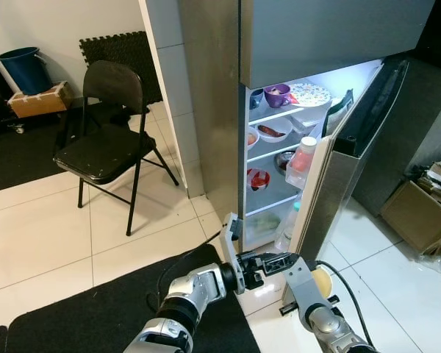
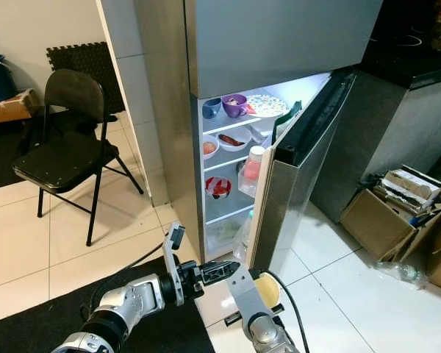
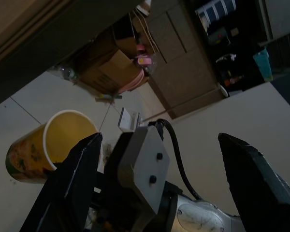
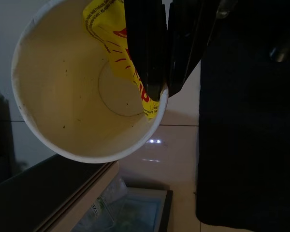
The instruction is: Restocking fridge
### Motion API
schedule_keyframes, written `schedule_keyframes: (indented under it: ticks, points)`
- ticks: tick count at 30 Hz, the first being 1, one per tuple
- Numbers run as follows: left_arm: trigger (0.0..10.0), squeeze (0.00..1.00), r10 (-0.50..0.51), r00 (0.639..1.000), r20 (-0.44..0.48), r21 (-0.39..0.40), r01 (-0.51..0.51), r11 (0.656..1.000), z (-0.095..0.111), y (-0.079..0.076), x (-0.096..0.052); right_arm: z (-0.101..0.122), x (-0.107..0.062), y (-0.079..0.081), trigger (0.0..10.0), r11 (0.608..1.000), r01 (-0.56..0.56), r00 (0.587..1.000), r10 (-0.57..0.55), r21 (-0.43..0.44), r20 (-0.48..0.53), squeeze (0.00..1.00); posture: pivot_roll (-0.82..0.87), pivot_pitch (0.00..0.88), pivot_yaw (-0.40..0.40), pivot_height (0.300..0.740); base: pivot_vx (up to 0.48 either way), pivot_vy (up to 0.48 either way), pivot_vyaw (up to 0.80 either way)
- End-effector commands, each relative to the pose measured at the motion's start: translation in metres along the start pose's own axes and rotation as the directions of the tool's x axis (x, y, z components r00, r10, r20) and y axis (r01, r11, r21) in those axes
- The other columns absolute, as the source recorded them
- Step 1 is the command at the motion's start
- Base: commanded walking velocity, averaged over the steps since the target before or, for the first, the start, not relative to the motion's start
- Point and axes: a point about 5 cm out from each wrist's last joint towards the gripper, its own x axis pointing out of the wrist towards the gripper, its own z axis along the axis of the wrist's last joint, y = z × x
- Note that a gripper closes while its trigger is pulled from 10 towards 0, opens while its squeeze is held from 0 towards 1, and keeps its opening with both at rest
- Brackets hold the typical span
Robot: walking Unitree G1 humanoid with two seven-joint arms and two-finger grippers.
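Your right gripper (image 4: 157, 92) has its jaws clenched on the rim of the yellow paper cup (image 4: 82, 82), low before the open fridge (image 1: 294, 147); your left gripper (image 3: 159, 159) hangs with jaws released.

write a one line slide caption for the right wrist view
Right gripper pinches the rim of a yellow paper cup, one finger inside, above the tiled floor.
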Motion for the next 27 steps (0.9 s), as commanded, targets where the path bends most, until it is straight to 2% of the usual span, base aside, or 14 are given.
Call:
schedule_keyframes:
  ticks: [1,7,18,21,24,27]
  points:
    - [10.0,0.0,0.005,1.0,0.018,-0.012,-0.005,1.0,-0.002,0.0,0.002,0.001,0.0,0.0,10.0,1.0,0.004,1.0,-0.004,-0.021,0.009,0.0,-0.05,0.0,-0.003,0.74,0.0,0.0,0.0]
    - [10.0,0.0,0.028,0.999,0.037,0.003,-0.028,1.0,0.004,0.003,0.0,0.008,0.002,0.002,10.0,0.996,0.023,1.0,-0.022,-0.09,0.017,0.0,-0.05,0.0,-0.005,0.74,0.0,0.0,0.0]
    - [10.0,0.0,-0.012,1.0,0.02,0.006,0.012,1.0,0.002,-0.002,0.007,0.021,0.005,0.005,10.0,0.994,0.062,0.997,-0.057,-0.095,0.053,0.0,-0.05,0.0,-0.006,0.74,0.0,0.0,0.0]
    - [10.0,0.0,-0.047,0.998,0.029,-0.033,0.048,0.998,0.0,-0.005,0.01,0.021,0.004,0.008,10.0,0.998,0.053,0.998,-0.051,-0.036,0.049,0.0,-0.05,0.0,-0.01,0.74,0.0,0.0,0.0]
    - [10.0,0.0,-0.062,0.997,0.034,-0.048,0.064,0.997,0.0,-0.005,0.009,0.019,0.004,0.008,10.0,0.998,0.048,0.998,-0.046,-0.027,0.046,0.0,-0.05,0.0,-0.01,0.74,0.0,0.0,0.0]
    - [10.0,0.0,-0.148,0.989,0.003,-0.104,0.147,0.984,-0.007,-0.009,0.006,0.019,0.004,0.009,10.0,0.999,0.041,0.998,-0.04,-0.017,0.051,0.0,-0.05,0.0,-0.011,0.74,0.0,0.0,0.0]
